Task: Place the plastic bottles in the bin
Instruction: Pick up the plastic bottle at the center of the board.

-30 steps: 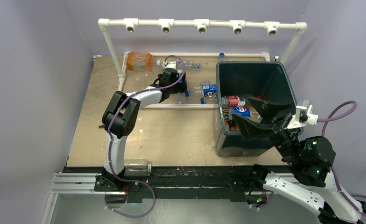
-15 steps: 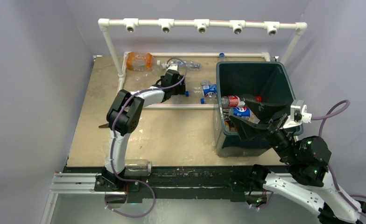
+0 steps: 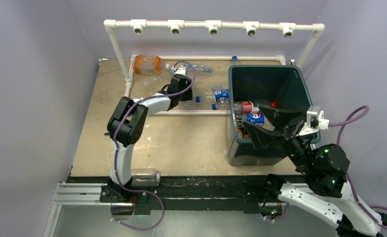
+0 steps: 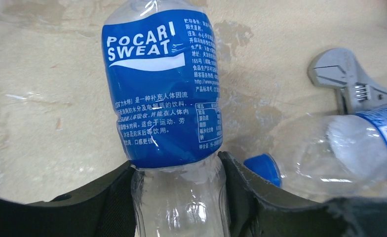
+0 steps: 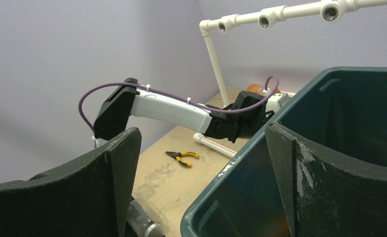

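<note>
Left jaws tighter around 1 bottle (image 4: 164,98)

Clear bottles (image 3: 220,94) lie inside and beside the bin (image 3: 265,81).

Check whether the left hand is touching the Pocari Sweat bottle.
Touching. The left wrist view shows both fingers of the left hand pressed against the Pocari Sweat bottle, no gap on either side.
</note>
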You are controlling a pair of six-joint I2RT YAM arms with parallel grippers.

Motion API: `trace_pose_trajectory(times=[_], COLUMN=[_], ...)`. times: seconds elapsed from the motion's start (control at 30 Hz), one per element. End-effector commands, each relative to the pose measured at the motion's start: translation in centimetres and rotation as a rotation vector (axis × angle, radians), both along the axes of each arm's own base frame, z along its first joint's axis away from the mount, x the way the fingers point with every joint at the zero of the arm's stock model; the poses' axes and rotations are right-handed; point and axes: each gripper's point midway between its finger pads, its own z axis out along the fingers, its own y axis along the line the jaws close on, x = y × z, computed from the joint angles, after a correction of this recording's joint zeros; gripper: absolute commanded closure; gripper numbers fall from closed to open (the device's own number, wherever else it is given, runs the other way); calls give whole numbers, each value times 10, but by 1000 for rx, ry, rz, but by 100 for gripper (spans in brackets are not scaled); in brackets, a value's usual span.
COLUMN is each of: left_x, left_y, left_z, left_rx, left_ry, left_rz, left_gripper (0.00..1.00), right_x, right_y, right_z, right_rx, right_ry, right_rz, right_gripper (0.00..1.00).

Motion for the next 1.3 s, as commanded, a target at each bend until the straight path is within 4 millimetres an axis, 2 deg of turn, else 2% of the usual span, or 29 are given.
trace_pose_trajectory(times=[0.0, 0.2, 0.23, 0.27, 0.3, 0.4, 0.5, 0.6, 0.77, 0.9, 1.03, 1.1, 1.27], left_x=[-2, -44, -56, -64, -79, -116, -155, -199, -269, -318, -349, -359, -376], left_y=[4, 25, 30, 32, 37, 50, 61, 59, 45, 31, 30, 31, 37], left_z=[94, 172, 193, 199, 221, 260, 293, 320, 336, 334, 331, 324, 323], left_rx=[-94, -181, -212, -225, -253, -293, -299, -304, -355, -409, -447, -461, -495], left_ry=[-163, -275, -307, -311, -348, -412, -490, -584, -702, -758, -825, -846, -909], left_rz=[3, 15, 13, 7, -3, -42, -127, -289, -588, -835, -952, -978, -997], left_gripper=[58, 61, 61, 61, 61, 62, 62, 62, 62, 63, 64, 64, 66], right_x=[-5, -9, -11, -15, -18, -25, -27, -25, -23, -20, -11, -9, 0], right_y=[-9, -12, -10, -8, -6, 0, 14, 36, 61, 75, 94, 101, 116], right_z=[11, 12, 13, 15, 16, 24, 29, 28, 35, 44, 48, 51, 56], right_rx=[51, 110, 124, 139, 148, 177, 153, 84, 37, 42, 17, 23, 56], right_ry=[-13, 10, 14, 20, 21, 16, 14, 33, 18, -13, -2, 2, 16], right_rz=[0, 19, 37, 64, 88, 142, 195, 250, 310, 340, 359, 370, 384], right_gripper=[1, 1, 1, 1, 1, 1, 1, 1, 1, 1, 2, 2, 2])
